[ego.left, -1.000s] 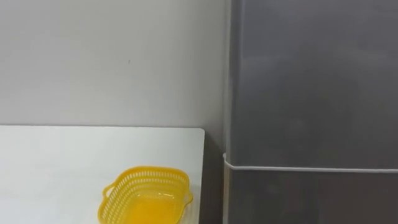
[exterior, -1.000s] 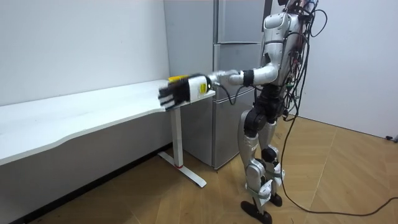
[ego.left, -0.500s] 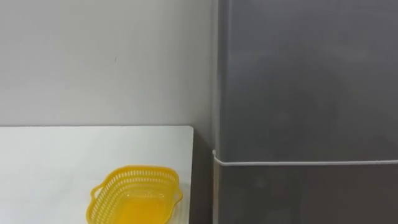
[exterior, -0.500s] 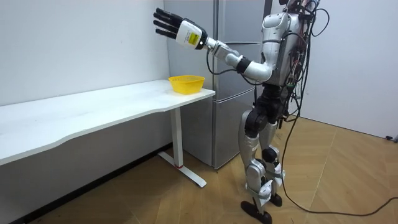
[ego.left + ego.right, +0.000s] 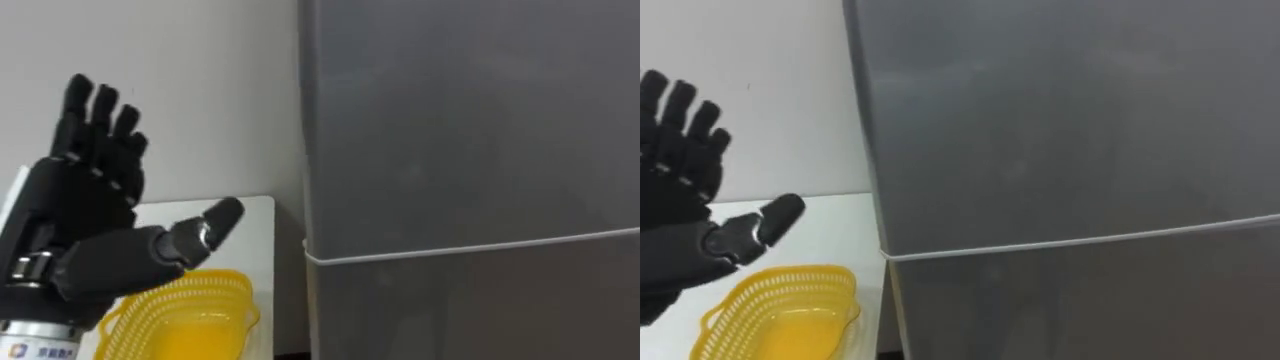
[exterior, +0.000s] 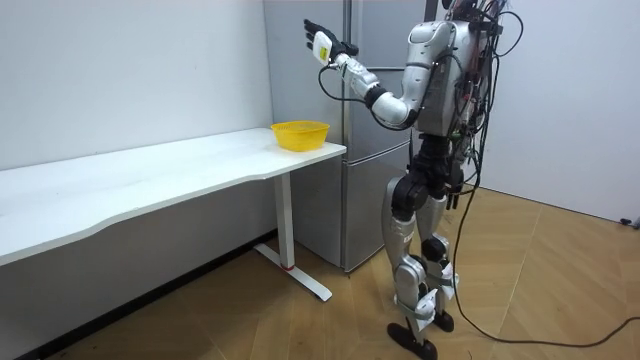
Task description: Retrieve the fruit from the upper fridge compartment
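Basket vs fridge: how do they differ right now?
The basket is yellow, meshed and open-topped; the fridge is grey, smooth-fronted, doors shut. The basket is small and low; the fridge is tall. The basket sits on the table end; the fridge stands on the floor beside it. Shared: the open left robot hand holds neither.

The fridge [image 5: 470, 130] was grey. The basket [image 5: 235, 292] was yellow with little holes. The left hand [image 5: 80, 230] was black. The table [image 5: 256, 235] was white.
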You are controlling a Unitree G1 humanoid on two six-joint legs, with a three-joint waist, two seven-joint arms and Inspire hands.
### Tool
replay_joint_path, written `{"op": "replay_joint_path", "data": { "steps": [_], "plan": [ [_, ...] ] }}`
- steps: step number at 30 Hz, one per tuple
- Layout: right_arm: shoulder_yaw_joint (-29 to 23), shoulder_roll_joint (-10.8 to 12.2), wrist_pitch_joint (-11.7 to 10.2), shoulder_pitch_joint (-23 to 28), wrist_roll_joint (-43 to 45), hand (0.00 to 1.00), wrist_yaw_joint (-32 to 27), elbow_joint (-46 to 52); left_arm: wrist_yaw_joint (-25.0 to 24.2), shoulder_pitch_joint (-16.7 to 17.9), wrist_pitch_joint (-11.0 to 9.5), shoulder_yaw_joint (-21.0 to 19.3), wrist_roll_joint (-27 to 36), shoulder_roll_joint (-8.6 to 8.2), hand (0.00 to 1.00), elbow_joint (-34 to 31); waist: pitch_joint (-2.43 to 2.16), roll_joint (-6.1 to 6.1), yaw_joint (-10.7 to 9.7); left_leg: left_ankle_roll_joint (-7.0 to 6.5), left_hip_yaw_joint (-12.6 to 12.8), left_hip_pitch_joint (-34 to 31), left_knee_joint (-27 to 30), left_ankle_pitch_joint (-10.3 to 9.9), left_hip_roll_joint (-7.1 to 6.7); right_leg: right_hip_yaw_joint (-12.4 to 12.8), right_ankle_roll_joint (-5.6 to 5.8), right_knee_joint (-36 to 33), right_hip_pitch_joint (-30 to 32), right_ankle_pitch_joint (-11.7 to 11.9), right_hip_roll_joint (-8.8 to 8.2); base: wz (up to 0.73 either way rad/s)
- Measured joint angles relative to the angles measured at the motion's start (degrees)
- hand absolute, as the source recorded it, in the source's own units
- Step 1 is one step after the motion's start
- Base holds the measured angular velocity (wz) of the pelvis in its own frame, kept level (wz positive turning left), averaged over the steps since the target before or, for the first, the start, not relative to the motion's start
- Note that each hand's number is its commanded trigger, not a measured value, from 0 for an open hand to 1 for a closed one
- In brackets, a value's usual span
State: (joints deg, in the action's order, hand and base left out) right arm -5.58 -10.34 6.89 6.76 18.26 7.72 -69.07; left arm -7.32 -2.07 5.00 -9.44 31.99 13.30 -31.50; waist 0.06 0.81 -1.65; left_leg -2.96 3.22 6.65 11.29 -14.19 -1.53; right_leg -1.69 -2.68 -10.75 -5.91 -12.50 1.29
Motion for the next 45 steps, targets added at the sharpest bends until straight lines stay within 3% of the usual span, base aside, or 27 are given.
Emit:
{"op": "replay_joint_path", "data": {
  "steps": [6, 14, 20, 24, 45],
  "plan": [
    [1.17, -0.57, 0.84, -0.25, 0.05, 0.0, 1.17, 0.01, -6.8, -2.41, 1.34, 1.37, 1.88, 0.17, 0.0, -0.46, -0.01, 0.01, -0.51, 0.0, 0.82, -0.02, -0.01, 0.0, 0.05, 0.73, 0.0, -0.01, 0.29, 0.0, 0.04, -0.05],
    [2.75, -0.73, 1.45, -1.22, 0.04, 0.0, 1.19, -0.01, -11.52, -3.36, 1.37, 2.02, 3.29, 0.5, 0.0, -0.46, -0.04, 0.0, -1.02, 0.01, 1.32, -0.1, -0.01, 0.0, 0.24, 1.46, -0.07, -0.21, 0.94, 0.05, 0.28, -0.05],
    [4.9, -0.77, 1.42, -3.09, 0.0, 0.0, 1.03, -3.31, -13.33, -3.44, 1.37, 6.27, 4.23, 0.92, 0.0, -0.46, 0.03, -0.12, -1.51, 0.01, 1.28, -0.17, -0.02, 0.0, 0.38, 1.09, -0.19, -0.29, 0.59, 0.12, 0.38, 0.02],
    [5.62, -0.78, 1.79, -3.82, -0.01, 0.0, 0.9, -4.7, -13.47, -3.44, 1.37, 6.91, 4.23, 0.83, 0.0, -0.45, 0.16, -0.33, -2.07, 0.01, 0.96, -0.17, 0.01, 0.0, 0.48, -0.04, -0.27, -0.06, 0.24, 0.23, 0.37, 0.11],
    [6.6, -0.8, 1.89, -6.06, -0.02, 0.0, 1.56, -4.87, -13.47, -3.5, 1.85, 7.39, 4.77, 0.12, 0.0, -0.38, 0.11, -0.02, -2.43, 0.02, 1.0, -1.45, 0.4, 0.0, 0.58, -0.21, -0.33, 0.06, 1.14, 0.51, 0.48, 0.01]
  ]
}}
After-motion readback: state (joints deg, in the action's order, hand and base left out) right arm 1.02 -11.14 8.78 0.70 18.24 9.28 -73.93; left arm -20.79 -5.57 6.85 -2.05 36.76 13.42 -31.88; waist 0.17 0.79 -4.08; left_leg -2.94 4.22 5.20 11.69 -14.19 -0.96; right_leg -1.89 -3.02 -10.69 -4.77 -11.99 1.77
